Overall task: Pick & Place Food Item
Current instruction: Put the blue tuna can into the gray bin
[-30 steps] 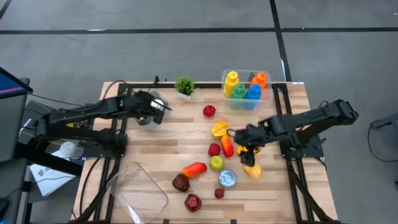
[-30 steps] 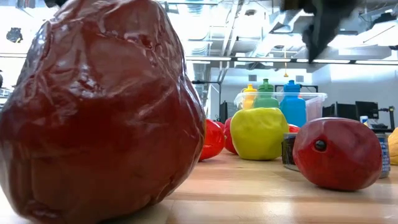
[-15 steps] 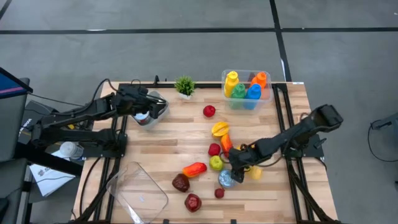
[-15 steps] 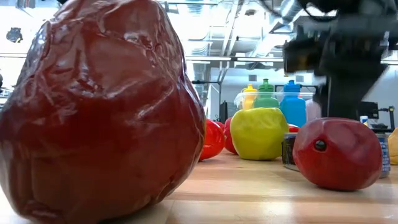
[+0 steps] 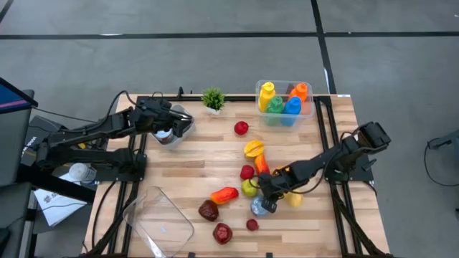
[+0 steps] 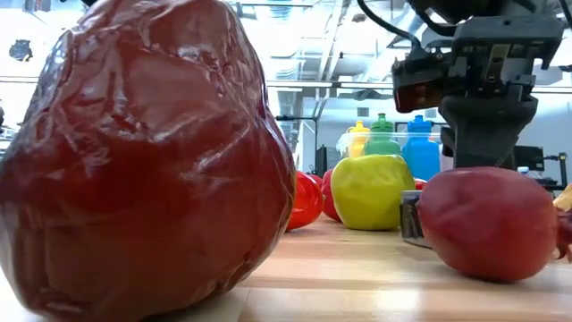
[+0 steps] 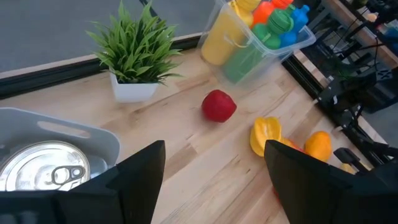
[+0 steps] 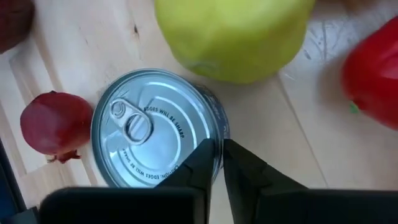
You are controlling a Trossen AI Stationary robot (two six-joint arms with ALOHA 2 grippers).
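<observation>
1. The round silver tin can with a ring-pull lid (image 8: 155, 127) stands upright on the light wooden table (image 5: 193, 154), near the table's front right. It is hemmed in by a yellow-green plastic apple (image 8: 233, 34), which seems to touch it on one side, and a small dark red plastic fruit (image 8: 55, 124) just beside it on another.

2. The right gripper (image 8: 221, 158) is down at the can, its two dark fingers drawn almost together over the can's rim. Whether the rim is truly pinched between them I cannot tell.

3. I judge this to be the grasp step of the pick: the closing is under way, and no lift shows.

4. The next move calls for confirming the hold, then a straight vertical lift. A rim pinch is thin, so the can may tilt or slip, and its neighbours sit close enough to be nudged.

5. Farther off, the left gripper (image 7: 214, 165) hovers with fingers spread, holding nothing, beside a clear plastic tub (image 7: 74, 134) with another tin can (image 7: 46, 171) inside.
</observation>
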